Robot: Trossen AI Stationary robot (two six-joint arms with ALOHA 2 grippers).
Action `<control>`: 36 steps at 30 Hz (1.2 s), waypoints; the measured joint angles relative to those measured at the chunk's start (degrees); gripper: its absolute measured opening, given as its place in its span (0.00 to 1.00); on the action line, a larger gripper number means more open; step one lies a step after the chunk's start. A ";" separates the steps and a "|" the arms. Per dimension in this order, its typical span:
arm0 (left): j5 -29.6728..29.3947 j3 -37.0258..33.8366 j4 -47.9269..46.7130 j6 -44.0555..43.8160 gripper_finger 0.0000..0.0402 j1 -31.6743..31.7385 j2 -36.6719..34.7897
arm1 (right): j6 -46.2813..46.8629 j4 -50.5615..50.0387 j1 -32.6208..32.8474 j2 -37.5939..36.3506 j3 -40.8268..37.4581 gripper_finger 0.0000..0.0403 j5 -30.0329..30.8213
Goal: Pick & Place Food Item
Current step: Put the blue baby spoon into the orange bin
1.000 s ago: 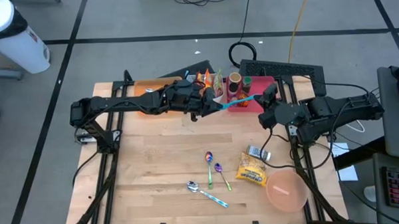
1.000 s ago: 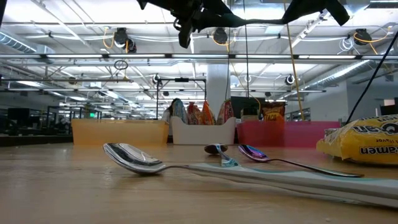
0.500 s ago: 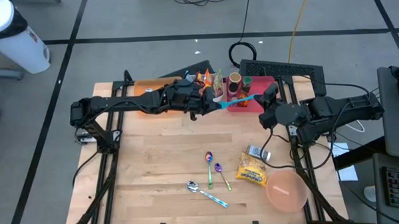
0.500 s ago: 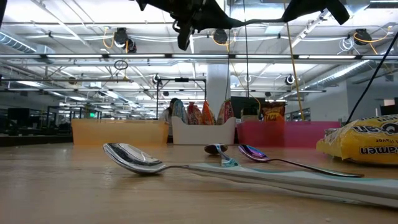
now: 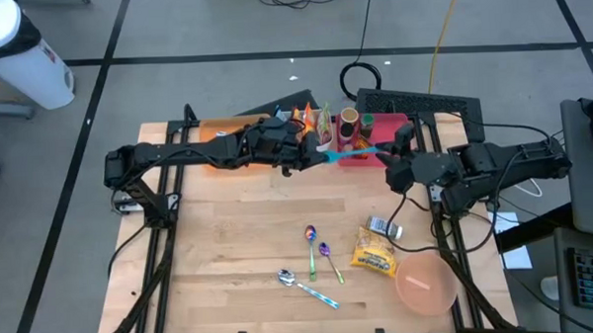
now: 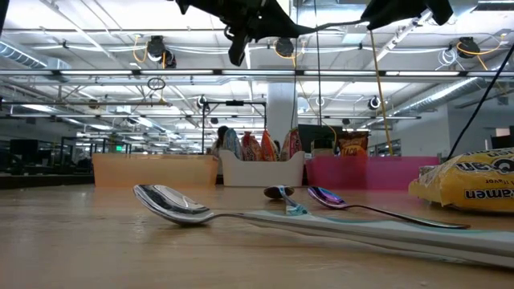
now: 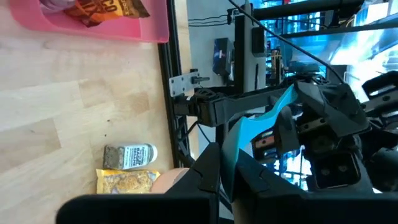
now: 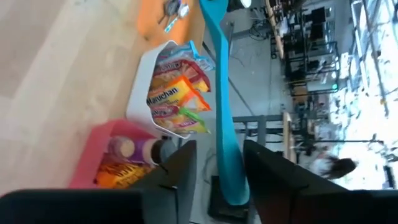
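Mid-air handover. My left gripper [image 5: 310, 158] is clamped on one end of the blue utensil [image 5: 350, 152]; the right gripper [image 5: 387, 155], at the other end, has fingers parting around it. Next: I back the right arm off w/o snagging.

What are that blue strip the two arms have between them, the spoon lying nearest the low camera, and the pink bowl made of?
The blue strip, gripped by the left gripper with the right gripper around its other end, looks like smooth matte plastic or silicone: even colour, gentle curve. The spoon has a mirror-bright metal bowl reflecting the ceiling lights. The pink bowl seems translucent plastic; the wood faintly shows through.
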 joint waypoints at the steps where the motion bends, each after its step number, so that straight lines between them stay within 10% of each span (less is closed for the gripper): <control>1: 0.00 0.00 -0.01 0.21 0.03 0.12 0.00 | 1.32 -0.07 -0.01 -0.11 0.00 0.33 -0.28; 16: 0.60 0.04 -5.77 8.15 0.02 3.04 0.00 | 15.57 -1.14 -0.24 -3.77 -0.02 0.56 -0.23; 36: 1.46 0.11 -35.14 22.21 0.02 16.85 -15.72 | 29.15 -3.09 -1.83 -8.06 -0.02 0.55 -0.31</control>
